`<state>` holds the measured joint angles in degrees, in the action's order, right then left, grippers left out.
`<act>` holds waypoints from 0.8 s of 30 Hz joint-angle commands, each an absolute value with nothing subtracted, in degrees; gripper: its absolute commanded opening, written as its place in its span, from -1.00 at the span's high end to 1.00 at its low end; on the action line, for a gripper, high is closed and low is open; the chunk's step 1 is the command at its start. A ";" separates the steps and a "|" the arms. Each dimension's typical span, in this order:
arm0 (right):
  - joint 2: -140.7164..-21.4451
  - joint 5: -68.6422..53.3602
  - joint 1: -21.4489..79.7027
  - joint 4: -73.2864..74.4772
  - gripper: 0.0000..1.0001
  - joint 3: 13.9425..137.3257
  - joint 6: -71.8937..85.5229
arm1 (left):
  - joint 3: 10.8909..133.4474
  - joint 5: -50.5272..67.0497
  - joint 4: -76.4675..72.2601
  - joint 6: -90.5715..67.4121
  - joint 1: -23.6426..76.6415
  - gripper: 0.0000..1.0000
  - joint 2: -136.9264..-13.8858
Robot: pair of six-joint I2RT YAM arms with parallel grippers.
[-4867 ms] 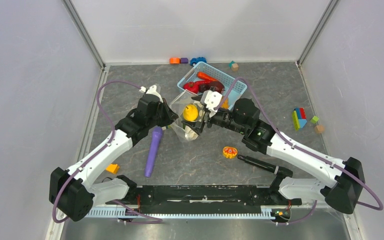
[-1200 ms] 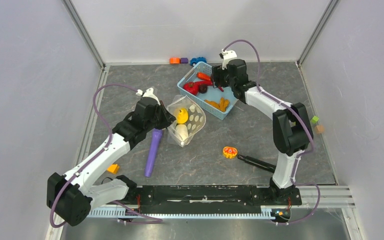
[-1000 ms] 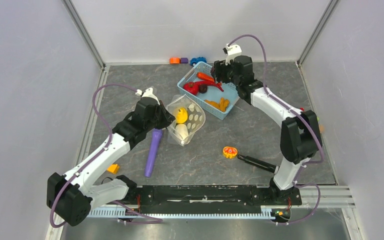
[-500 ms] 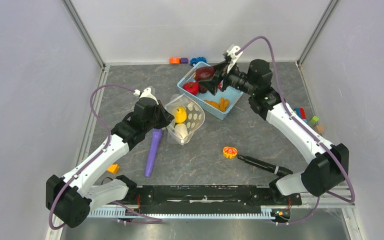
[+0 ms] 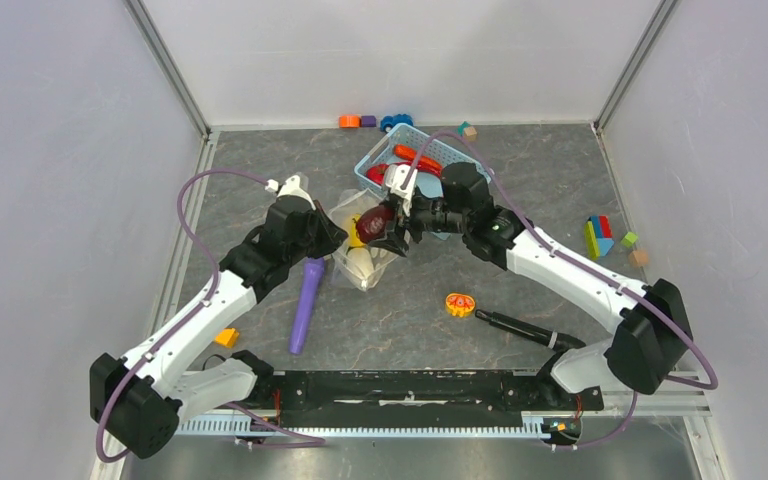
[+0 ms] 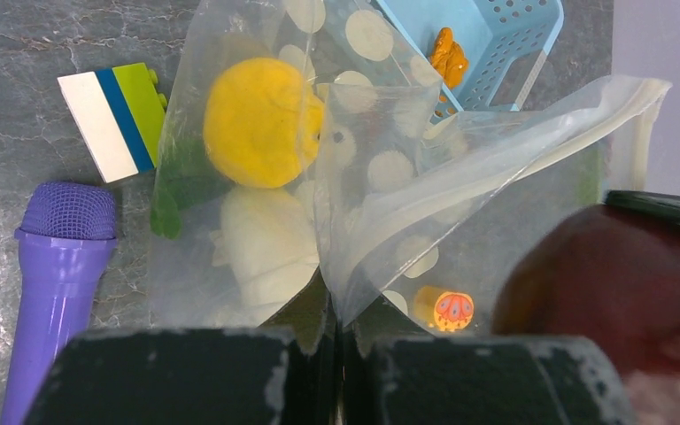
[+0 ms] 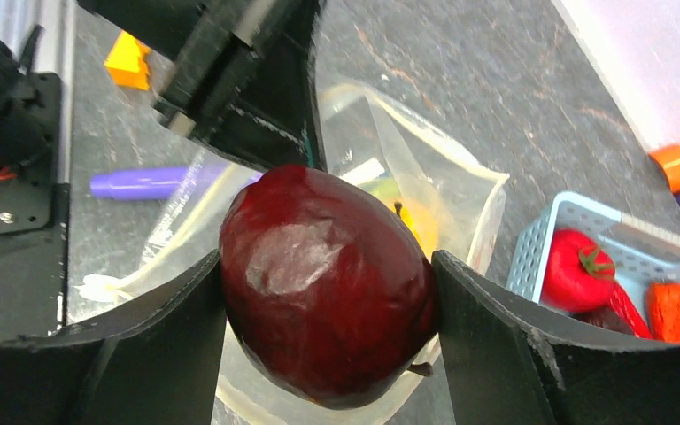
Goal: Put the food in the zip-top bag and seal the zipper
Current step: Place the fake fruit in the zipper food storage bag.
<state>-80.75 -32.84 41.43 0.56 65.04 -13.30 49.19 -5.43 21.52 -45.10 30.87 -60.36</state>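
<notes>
The dotted zip-top bag lies between the arms with its mouth held up and open. My left gripper is shut on the bag's left edge. The zipper runs along the raised mouth. A yellow pear and a white radish lie inside the bag. My right gripper is shut on the dark maroon ball, which hangs right over the bag's mouth, close to the left fingers. A red tomato and an orange carrot lie in the blue basket.
A purple stick lies left of the bag. An orange slice and a black pen-like thing lie nearer the bases. Blocks sit at the right, at the back wall and by the left arm.
My right gripper has lifted the dark maroon ball out of the basket and carried it left and nearer, over the bag's mouth. The left gripper has kept its hold on the bag.
</notes>
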 commanded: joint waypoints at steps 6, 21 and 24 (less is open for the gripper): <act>-80.83 -26.40 42.81 3.55 -0.96 66.84 -16.93 | 51.83 -4.65 21.62 -46.67 30.76 0.96 -57.65; -78.68 -19.63 42.17 -4.40 -0.96 69.79 -8.36 | 52.12 -4.28 21.42 -47.29 30.76 0.96 -58.30; -78.28 -16.74 40.26 -7.92 -0.96 69.70 -4.40 | 52.20 -3.83 20.79 -47.24 30.76 0.96 -58.61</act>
<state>-80.68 -22.22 42.24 -0.51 66.76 -10.26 49.34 -5.17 22.72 -45.23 30.87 -58.89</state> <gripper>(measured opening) 0.979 0.034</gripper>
